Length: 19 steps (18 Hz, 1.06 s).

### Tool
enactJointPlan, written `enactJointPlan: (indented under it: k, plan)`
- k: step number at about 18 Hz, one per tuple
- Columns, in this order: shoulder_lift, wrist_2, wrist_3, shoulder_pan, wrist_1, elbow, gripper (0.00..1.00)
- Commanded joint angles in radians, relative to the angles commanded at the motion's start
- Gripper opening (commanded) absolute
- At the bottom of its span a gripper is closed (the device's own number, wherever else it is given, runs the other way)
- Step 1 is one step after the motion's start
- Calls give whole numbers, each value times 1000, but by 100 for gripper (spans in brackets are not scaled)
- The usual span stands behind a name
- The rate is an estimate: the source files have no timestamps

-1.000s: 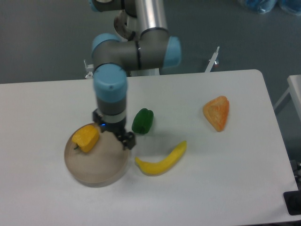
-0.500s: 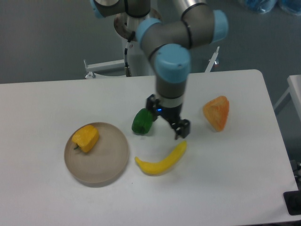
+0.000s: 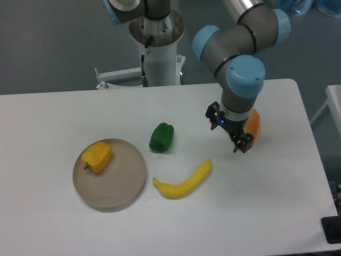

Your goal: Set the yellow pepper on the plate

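Observation:
The yellow pepper [image 3: 96, 156] is small, blocky and yellow-orange. It lies on the upper left part of the round beige plate [image 3: 120, 186] at the left of the table. My gripper [image 3: 230, 131] is far to the right of the plate, above the table just left of the orange wedge. Its fingers [image 3: 241, 144] point down and stand apart with nothing between them.
A green pepper [image 3: 161, 137] lies right of the plate. A long curved banana [image 3: 184, 182] lies in front of it. An orange wedge-shaped piece [image 3: 253, 126] is partly hidden behind my gripper at the right. The arm's base [image 3: 157, 42] stands behind the table.
My arm has swung from over the plate's right side to the right, past the green pepper, to the orange wedge. The yellow pepper has stayed on the plate.

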Motion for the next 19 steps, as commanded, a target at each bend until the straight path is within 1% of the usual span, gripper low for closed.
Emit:
enactJointPlan:
  k: [3,4,6,9,19]
  plan:
    - [-37,2,0,-6,-3,64,100]
    - [-45,2,0,-8,-5,74,100]
    - [-46,6,17,-8,0,77,100]
    - [-45,6,81,-8,-5,81,100]
    - [-45,6,84,-8,-3,77,100]
